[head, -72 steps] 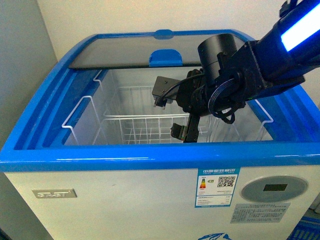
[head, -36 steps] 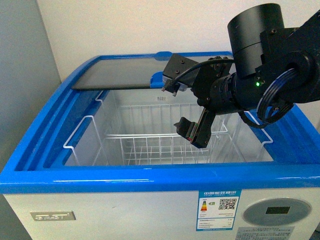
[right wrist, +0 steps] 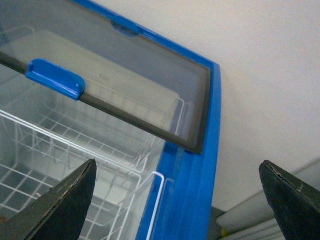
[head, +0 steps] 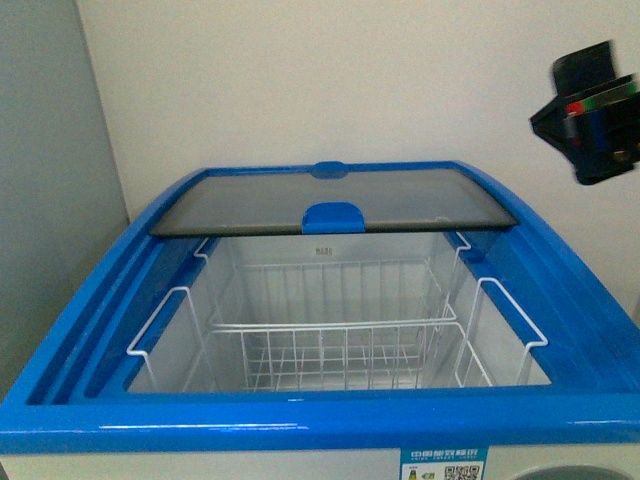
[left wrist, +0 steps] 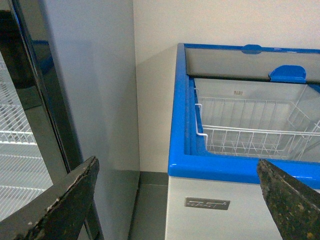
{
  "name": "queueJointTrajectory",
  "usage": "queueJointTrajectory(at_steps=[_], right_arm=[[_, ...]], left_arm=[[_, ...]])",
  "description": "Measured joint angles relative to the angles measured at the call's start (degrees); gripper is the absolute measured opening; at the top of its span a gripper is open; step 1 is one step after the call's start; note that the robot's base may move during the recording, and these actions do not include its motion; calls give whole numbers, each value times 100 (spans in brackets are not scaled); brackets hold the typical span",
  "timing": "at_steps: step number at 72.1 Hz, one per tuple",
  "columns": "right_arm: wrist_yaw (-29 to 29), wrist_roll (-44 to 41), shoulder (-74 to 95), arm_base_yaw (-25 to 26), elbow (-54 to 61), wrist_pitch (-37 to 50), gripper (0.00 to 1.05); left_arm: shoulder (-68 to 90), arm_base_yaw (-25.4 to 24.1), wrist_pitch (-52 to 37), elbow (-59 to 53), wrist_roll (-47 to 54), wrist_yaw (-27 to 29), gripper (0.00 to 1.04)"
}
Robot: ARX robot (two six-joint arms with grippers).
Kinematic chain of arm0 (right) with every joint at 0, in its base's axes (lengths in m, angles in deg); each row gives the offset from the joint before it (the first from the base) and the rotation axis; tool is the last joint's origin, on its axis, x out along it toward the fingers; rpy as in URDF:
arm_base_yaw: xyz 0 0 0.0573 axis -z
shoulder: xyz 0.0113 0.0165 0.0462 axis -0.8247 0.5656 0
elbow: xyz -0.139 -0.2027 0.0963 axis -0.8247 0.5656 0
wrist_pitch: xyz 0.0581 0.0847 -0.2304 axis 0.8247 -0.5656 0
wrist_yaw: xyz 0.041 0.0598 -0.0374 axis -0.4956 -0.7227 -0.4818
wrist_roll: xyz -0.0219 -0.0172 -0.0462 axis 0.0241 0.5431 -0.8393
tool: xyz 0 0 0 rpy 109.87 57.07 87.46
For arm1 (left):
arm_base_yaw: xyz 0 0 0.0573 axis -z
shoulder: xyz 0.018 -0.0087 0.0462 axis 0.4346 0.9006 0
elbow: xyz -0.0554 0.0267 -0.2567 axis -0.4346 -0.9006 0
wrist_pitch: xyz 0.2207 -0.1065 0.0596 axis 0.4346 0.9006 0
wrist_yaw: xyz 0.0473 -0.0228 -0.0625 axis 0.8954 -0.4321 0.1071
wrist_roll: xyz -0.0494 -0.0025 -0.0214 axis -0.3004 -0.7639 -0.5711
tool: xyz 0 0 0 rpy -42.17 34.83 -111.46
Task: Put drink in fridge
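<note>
Now, fridge open, glass lid slid toward 12 o'clock, wire baskets bare. Right gripper jaws spread wide, holding nothing. Left gripper likewise spread, unloaded. Drink not seen.

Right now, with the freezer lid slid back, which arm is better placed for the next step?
Hard to call: no drink shows in any view. Both hands are open and empty. The right hand hangs over the fridge's far right corner; the left hand is off its left side, by the grey cabinet. For reaching in, right, tentatively.
</note>
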Motion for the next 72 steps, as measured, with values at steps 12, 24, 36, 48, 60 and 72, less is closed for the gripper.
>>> queueJointTrajectory(at_steps=[12, 24, 36, 48, 60, 72], right_arm=[[461, 664, -2264, -393, 855, -1281, 98], [1123, 1263, -4409, -710, 1838, -1937, 74], [588, 1416, -5407, -168, 2785, -1718, 39], [227, 1432, -5729, 186, 3357, -1576, 11], [-566, 1451, -6548, 1029, 3748, -1915, 3], [-619, 1449, -6725, 1069, 4054, -1847, 3]], left_arm=[[0, 0, 0, 0, -2, 0, 97], [0, 0, 0, 2, -2, 2, 97], [-2, 0, 2, 0, 0, 0, 97], [-2, 0, 2, 0, -2, 0, 97], [-2, 0, 2, 0, -2, 2, 97], [-2, 0, 2, 0, 0, 0, 97]])
